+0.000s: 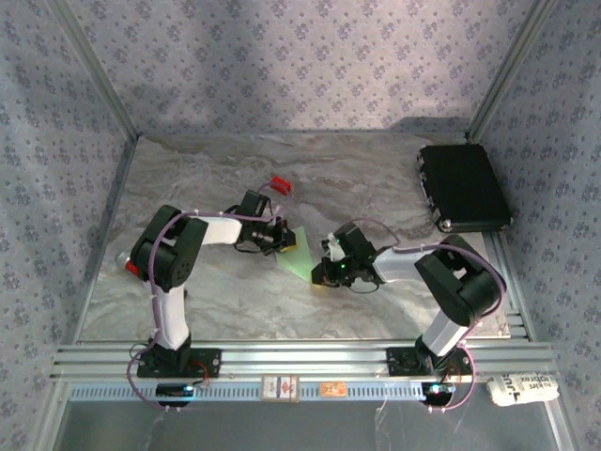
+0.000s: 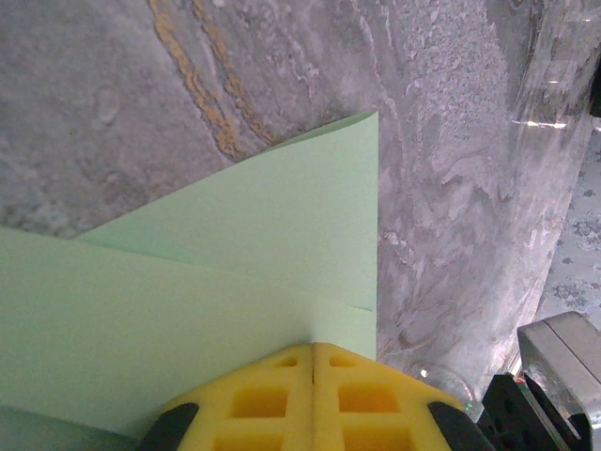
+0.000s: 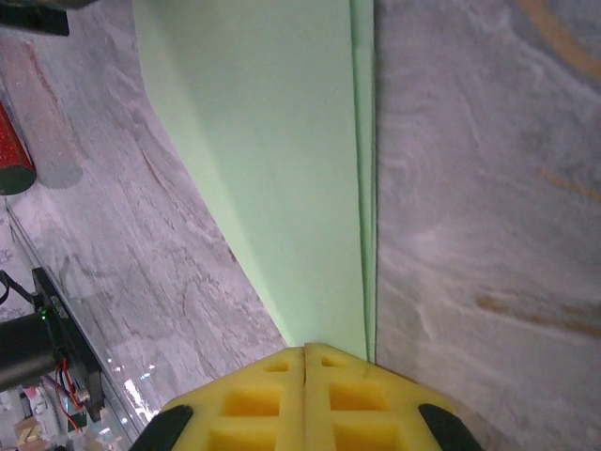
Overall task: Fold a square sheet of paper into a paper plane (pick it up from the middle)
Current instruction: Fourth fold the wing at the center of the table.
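Pale-green and thin, the square sheet of paper (image 1: 296,252) lies near the middle of the marbled surface (image 1: 216,301), already creased into a tapering wedge with its wide end toward 12 o'clock and its point toward 6. The left claw (image 1: 282,239) sits at its 10 o'clock edge and the right claw (image 1: 325,272) at its 4 o'clock edge.

On the left wrist camera, the left claw (image 2: 313,349) has its yellow pads pressed together with no gap, tips at the sheet (image 2: 235,235) where two layers overlap. On the right wrist camera, the right claw (image 3: 305,352) is likewise fully closed at the narrow end of the sheet (image 3: 272,141), beside a long fold line. I cannot tell whether either one pinches a layer or merely bears down on it.

I judge the work to be mid-fold, not yet a dart. The main risk is slippage: closed tips sliding across such light paper could drag a layer and skew the crease. If the two arms move apart, the sheet could buckle or tear. The overlapping flap may spring open once pressure lifts. A small red block (image 1: 279,184) at 12 o'clock is well apart.
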Robot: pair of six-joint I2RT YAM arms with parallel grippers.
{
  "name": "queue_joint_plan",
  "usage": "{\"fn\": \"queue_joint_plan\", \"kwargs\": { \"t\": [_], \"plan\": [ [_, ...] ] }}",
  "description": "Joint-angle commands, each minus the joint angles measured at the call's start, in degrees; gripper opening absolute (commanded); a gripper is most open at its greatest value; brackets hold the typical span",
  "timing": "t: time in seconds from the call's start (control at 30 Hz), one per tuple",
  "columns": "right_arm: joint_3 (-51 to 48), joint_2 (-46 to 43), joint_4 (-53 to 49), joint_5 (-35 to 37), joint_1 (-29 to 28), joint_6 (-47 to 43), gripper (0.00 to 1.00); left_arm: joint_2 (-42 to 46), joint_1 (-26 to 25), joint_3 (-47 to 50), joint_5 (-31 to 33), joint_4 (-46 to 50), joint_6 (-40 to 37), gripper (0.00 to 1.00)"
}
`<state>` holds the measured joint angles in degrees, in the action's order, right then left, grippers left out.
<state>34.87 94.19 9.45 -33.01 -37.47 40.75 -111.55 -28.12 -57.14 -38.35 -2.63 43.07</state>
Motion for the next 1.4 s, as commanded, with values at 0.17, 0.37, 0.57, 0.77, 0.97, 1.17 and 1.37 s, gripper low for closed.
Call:
{"fn": "queue_joint_plan", "kwargs": {
  "t": [0.17, 0.37, 0.57, 0.77, 0.97, 1.17, 1.37],
  "plan": [
    [-6.2, -2.9, -9.0, -0.9, -0.3, -0.1, 0.01, -1.8, 1.0, 1.5, 3.9, 2.7, -0.5, 0.02],
    [-3.0, -7.4, -8.0, -2.9, 1.9, 2.2, 0.0, -1.7, 0.9, 1.8, 2.4, -0.1, 2.4, 0.02],
    [8.1, -3.7, -9.7, -2.0, 2.3, 0.7, 0.0, -1.2, 0.7, 1.6, 2.5, 0.9, 1.4, 0.02],
    [14.1, 4.8, -9.5, -0.8, 1.5, 1.1, 0.0, -1.0, 0.7, 1.6, 2.8, 0.8, 1.4, 0.02],
    [12.5, 8.3, -11.6, 1.3, 1.2, 0.5, 0.0, -0.8, 0.3, 1.4, 2.6, 0.1, 1.9, 0.03],
    [10.0, 8.6, -12.3, 2.9, 0.9, 0.4, 0.0, 0.8, -0.2, 0.4, 1.7, 0.0, 2.3, 0.06],
    [9.8, 8.7, -12.3, 3.7, 0.8, 0.6, 0.0, 4.1, -2.8, -1.1, 2.4, 0.3, 2.9, 0.12]
  ]
}}
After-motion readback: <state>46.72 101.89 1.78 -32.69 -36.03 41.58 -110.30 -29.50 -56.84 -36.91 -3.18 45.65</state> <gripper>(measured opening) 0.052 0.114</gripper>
